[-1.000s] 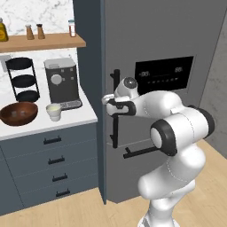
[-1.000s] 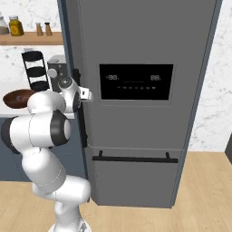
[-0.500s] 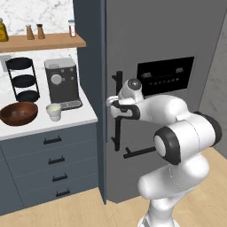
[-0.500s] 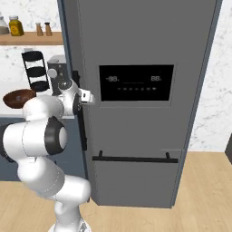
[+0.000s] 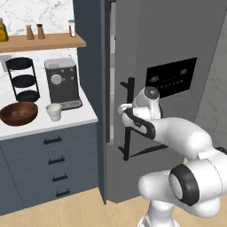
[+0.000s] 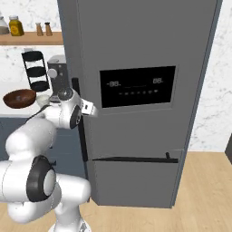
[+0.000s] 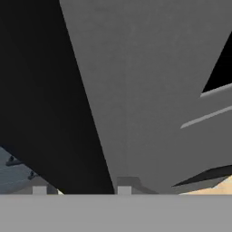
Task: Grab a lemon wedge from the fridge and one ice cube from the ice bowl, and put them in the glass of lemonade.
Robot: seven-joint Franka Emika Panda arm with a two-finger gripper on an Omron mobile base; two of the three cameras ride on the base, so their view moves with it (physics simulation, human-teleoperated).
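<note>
The fridge [image 5: 177, 53] door stands slightly ajar in the left base view, a narrow pale slit showing along its left edge, but the shelves behind it are too thin a strip to read, so nothing stored inside can be made out. The gripper [image 5: 125, 107] sits at the long black vertical handle [image 5: 128, 119], and the robot's white wrist covers the fingers in both base views. In the hand view the two fingers [image 7: 124, 186] rise only as small grey stubs at the bottom edge, set apart from each other, with the dark handle running between and past them; whether they press on the handle or merely straddle it I cannot tell. The arm's elbow and shoulder hide the lower part of the door in the left base view.

On the tabletop [image 5: 84, 116] to the left of the fridge stand the ice bowl [image 5: 18, 112], the glass of lemonade [image 5: 54, 111] just beside it, and the coffee machine [image 5: 62, 82] behind the glass. The bowl's contents are too small to distinguish (only dark wood shows). A black three-tier rack [image 5: 23, 80] stands behind the bowl. Above, a wooden shelf [image 5: 42, 42] carries small jars, the leftmost cut off by the frame edge. Blue-grey drawers [image 5: 55, 162] lie under the tabletop.
</note>
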